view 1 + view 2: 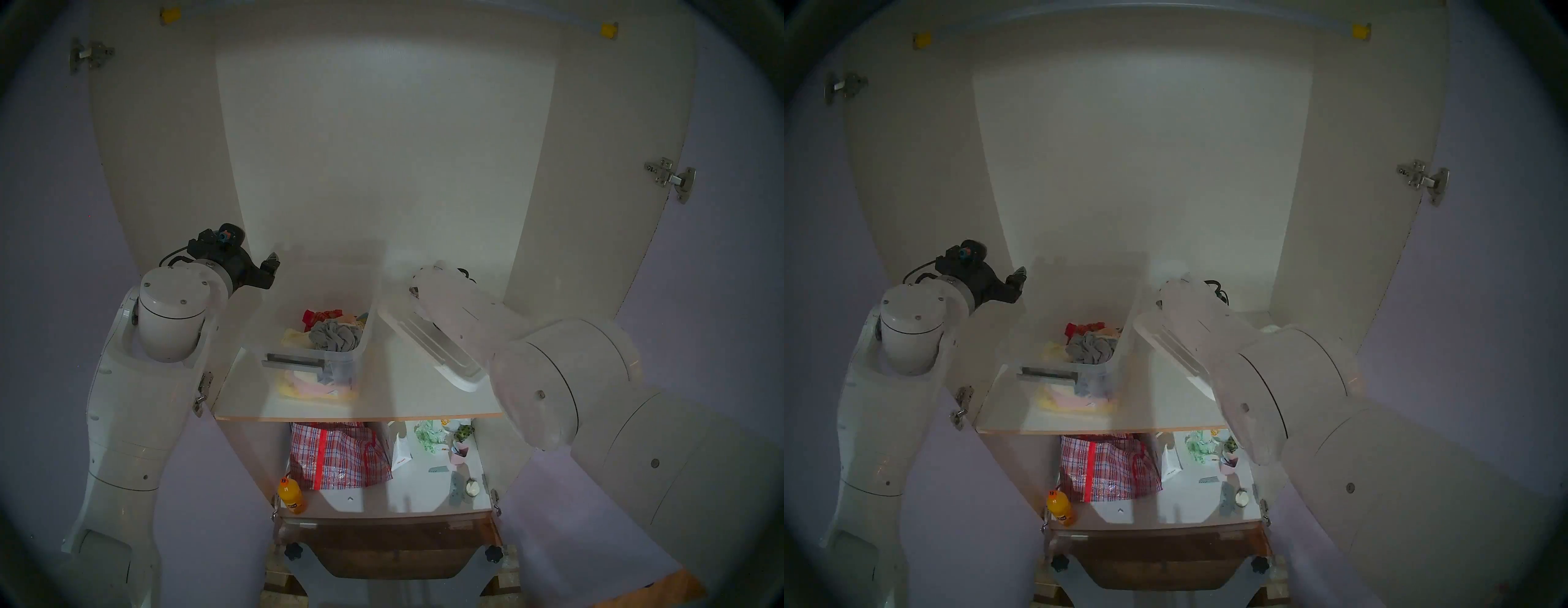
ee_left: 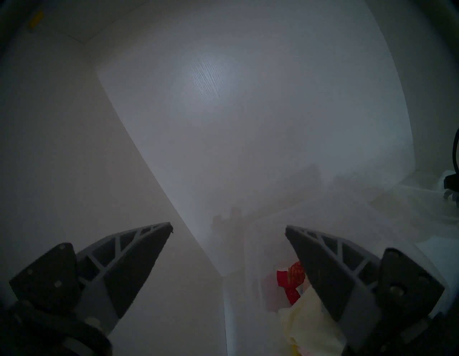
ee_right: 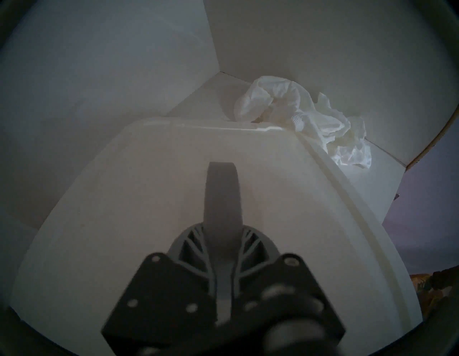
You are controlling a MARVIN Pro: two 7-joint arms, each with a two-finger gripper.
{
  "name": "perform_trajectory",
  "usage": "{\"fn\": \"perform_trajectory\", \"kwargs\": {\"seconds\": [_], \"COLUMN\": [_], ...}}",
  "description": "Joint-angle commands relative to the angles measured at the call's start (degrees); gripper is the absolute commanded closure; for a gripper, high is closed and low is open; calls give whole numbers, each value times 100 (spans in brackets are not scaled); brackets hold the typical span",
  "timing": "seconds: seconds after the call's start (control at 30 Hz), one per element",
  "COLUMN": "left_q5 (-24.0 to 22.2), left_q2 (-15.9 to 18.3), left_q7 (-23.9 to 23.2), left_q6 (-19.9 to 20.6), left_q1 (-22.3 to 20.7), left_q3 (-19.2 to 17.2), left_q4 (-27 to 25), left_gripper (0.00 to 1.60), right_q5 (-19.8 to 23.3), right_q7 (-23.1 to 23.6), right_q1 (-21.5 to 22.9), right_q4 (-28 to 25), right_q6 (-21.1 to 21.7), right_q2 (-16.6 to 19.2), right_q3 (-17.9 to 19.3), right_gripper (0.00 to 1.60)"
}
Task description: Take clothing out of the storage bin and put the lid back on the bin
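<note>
The see-through storage bin point(image 1: 372, 297) stands open on the upper cabinet shelf, its grey bar latch point(image 1: 292, 361) facing me. My right gripper point(image 3: 222, 228) is shut on the grey arched handle point(image 3: 222, 189) of the white lid point(image 3: 149, 174). It holds the lid point(image 1: 428, 346) tilted just right of the bin. The wrinkled white clothing point(image 3: 305, 119) lies on the shelf in the back right corner, behind the lid. My left gripper point(image 1: 271, 260) is open and empty above the bin's far left side, as the left wrist view point(image 2: 228, 228) shows.
A grey ruffled garment point(image 1: 335, 335), red cloth point(image 1: 318, 316) and pale yellow fabric point(image 2: 308, 320) lie in the bin. The lower shelf holds a red-and-blue checked bag point(image 1: 335, 454), an orange bottle point(image 1: 290, 494), a white carton point(image 1: 401, 454) and a pink cup point(image 1: 460, 452). Cabinet walls close in both sides.
</note>
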Motion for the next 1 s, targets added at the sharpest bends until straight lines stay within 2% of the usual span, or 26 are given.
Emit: {"fn": "perform_trajectory", "kwargs": {"seconds": [0.0, 0.57, 0.77, 0.97], "left_q5": [2, -5, -8, -12], "left_q2": [15, 21, 24, 27], "left_q7": [12, 18, 21, 24], "left_q6": [-29, -29, -29, -26], "left_q1": [-122, -121, -121, -122], "left_q3": [-33, -29, -28, -26], "left_q4": [-141, -139, -139, -145], "left_gripper": [0, 0, 0, 0], "right_q5": [-15, -182, -276, -355], "right_q7": [167, 1117, 1419, 1509], "right_q1": [425, 511, 368, 115], "right_q4": [-225, -682, -975, -1288], "right_q6": [157, 804, 904, 902], "right_q2": [-168, -710, -982, -1196], "right_q3": [-39, -505, -918, -1447], "right_gripper": [160, 160, 160, 160]}}
